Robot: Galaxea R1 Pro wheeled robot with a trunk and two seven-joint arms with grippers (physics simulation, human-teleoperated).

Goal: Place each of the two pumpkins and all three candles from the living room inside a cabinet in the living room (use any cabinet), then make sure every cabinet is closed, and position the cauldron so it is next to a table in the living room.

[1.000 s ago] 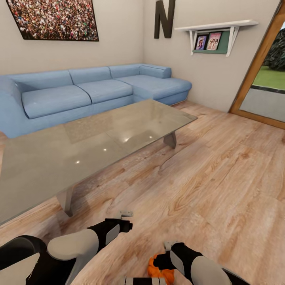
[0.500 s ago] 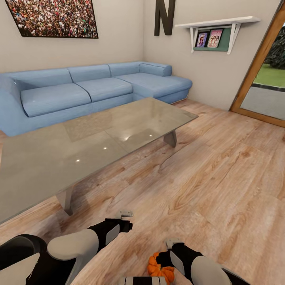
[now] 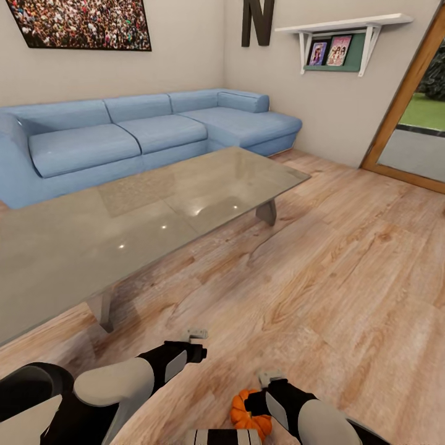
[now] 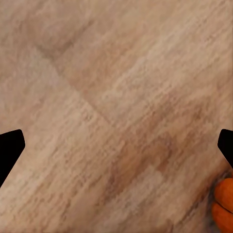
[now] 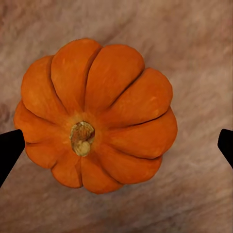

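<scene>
Blue sofa (image 3: 142,139), glass table (image 3: 123,222), wood floor (image 3: 346,278).

Large dark letter "N" (image 3: 258,21) mounted on wall (image 3: 321,105); no other legible text.

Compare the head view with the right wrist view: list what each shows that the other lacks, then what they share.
Head view alone: the blue sectional sofa, the long glass-topped coffee table, the white wall shelf and the left gripper. Right wrist view alone: the stem end of the bright orange ribbed pumpkin and the dark tips of the right gripper's fingers, spread wide. Both: that pumpkin and the wooden plank floor.
</scene>
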